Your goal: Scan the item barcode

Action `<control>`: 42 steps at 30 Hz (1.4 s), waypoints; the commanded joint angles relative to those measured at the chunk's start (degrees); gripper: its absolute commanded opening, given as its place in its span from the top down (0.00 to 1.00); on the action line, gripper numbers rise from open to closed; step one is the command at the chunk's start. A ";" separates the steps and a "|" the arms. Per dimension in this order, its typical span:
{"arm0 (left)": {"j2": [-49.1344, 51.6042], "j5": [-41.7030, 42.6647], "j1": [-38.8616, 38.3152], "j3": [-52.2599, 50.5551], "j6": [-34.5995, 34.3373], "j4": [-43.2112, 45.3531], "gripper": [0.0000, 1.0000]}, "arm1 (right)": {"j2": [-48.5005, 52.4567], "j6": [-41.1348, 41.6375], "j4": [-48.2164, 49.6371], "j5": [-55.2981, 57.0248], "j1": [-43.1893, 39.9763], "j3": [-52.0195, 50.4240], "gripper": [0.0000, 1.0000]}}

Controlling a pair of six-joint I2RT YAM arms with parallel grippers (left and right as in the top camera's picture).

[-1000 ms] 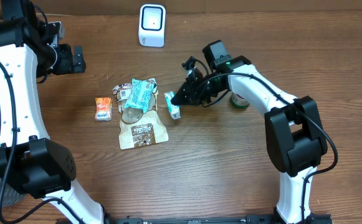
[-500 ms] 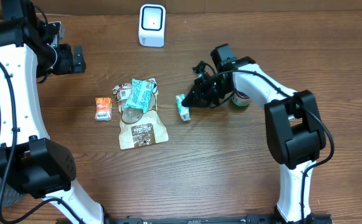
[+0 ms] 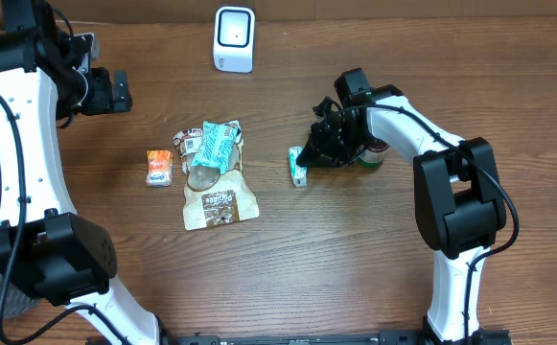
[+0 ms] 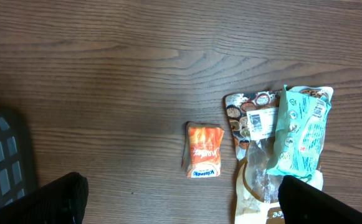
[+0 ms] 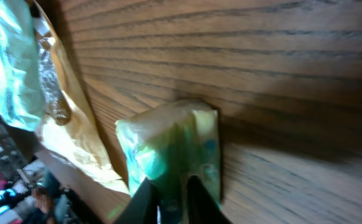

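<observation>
Two claws work this table: at far left the left gripper (image 3: 122, 91) hangs with fingers wide apart. Rightward lie an orange packet (image 3: 159, 167), a teal pouch (image 3: 217, 146) overlapping a brown pouch (image 3: 219, 205), then the green packet (image 3: 298, 166) on the wood, below-right of the scanner (image 3: 234, 38), its end pinched by the right gripper (image 3: 306, 157).

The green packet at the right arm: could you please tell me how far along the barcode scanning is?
Done: the green packet sits apart from the other wrappers. In hand: the right gripper has its fingers pinching the packet's end on the table. Left: presenting it to the white scanner at the far edge.
</observation>
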 commanded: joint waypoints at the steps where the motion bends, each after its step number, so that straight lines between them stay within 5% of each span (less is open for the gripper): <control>1: -0.90 0.39 -0.39 -0.26 1.25 0.02 0.00 | 0.22 0.74 -0.94 5.14 -1.64 0.15 0.84; 11: -0.90 0.39 -0.39 -0.26 1.25 0.02 0.01 | 0.20 0.50 -5.57 13.66 -4.31 1.31 0.76; 21: -0.90 0.39 -0.39 -0.26 1.25 0.02 0.00 | 0.00 -2.49 -16.20 12.46 -2.97 13.51 0.72; 29: -0.90 0.39 -0.39 -0.26 1.25 0.02 0.00 | 0.66 3.39 -12.66 10.23 2.05 8.15 0.65; 37: -0.90 0.39 -0.39 -0.26 1.25 0.02 0.00 | 2.69 6.78 -9.68 10.19 3.17 5.09 0.66; 42: -0.90 0.39 -0.39 -0.26 1.25 0.02 0.00 | 2.69 6.93 -8.44 10.19 3.17 4.83 0.81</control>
